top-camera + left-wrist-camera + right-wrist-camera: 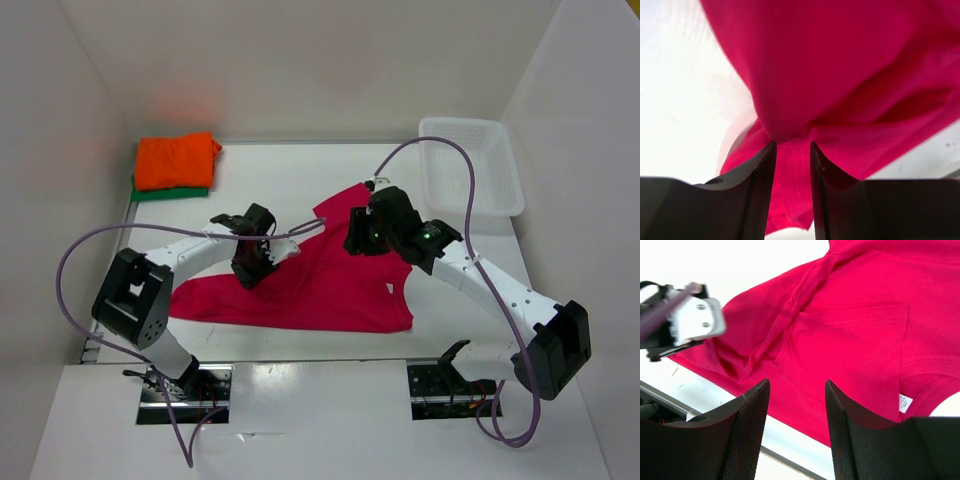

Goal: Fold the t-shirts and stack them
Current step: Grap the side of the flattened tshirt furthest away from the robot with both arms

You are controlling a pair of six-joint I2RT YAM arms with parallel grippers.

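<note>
The magenta-red t-shirt (320, 290) lies spread and rumpled across the middle of the table, one part drawn up toward the back. My left gripper (250, 272) sits at its left part; in the left wrist view the jaws (792, 145) stand a little apart with a stitched hem of the shirt (840, 75) hanging between them, not pinched. My right gripper (358, 242) hovers open over the shirt's upper middle, and its fingers (797, 382) have nothing between them above the cloth (855, 335). The orange t-shirt (177, 158) lies folded on the green one (170, 192) at the back left.
A white mesh basket (462, 124) stands at the back right against the wall. White walls close in the table on three sides. The left arm's wrist (690, 320) shows at the left of the right wrist view. The table's front edge (790, 460) runs just below the shirt.
</note>
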